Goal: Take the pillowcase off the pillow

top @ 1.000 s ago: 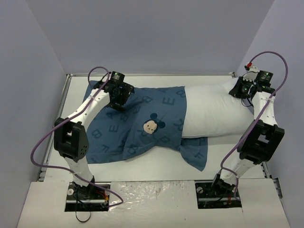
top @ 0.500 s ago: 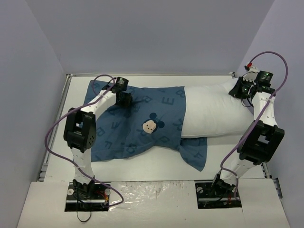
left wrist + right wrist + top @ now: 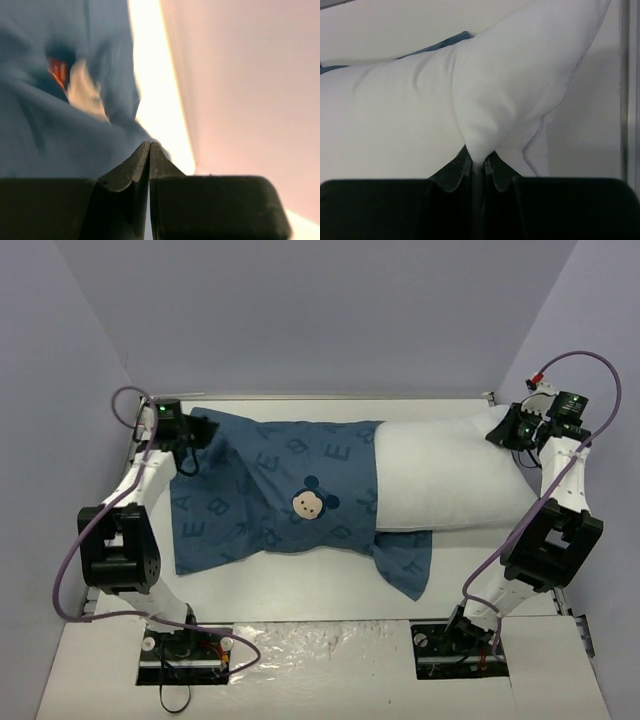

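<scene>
Left pincer: jaws pressed together. A second ago they stand wide over the middle of the cloth; now they are closed at the far-left corner of the pillowcase. In the wrist view the blue cloth runs right up to the tips, so this reads as a thin pinch on the fabric.

Left arm: swung from mid-cloth out to the far-left corner of the bench.

Right pincer: clamped on a bunched corner of the pillow, at the far right, same place as in both earlier frames.

Pillowcase position: lies across the left and middle of the bench. Its far-left corner is drawn up toward the left pincer, and an open flap trails off the near side below the pillow.

Pillow position: right half bare and white, left half inside the cloth.

Change in cloth: open edge sits slightly further left than a second ago, and the left end looks flatter and more stretched.

Meaning for task: both ends are now held, and the pull-off is already under way. Judged roughly halfway, with the case not yet free.
</scene>
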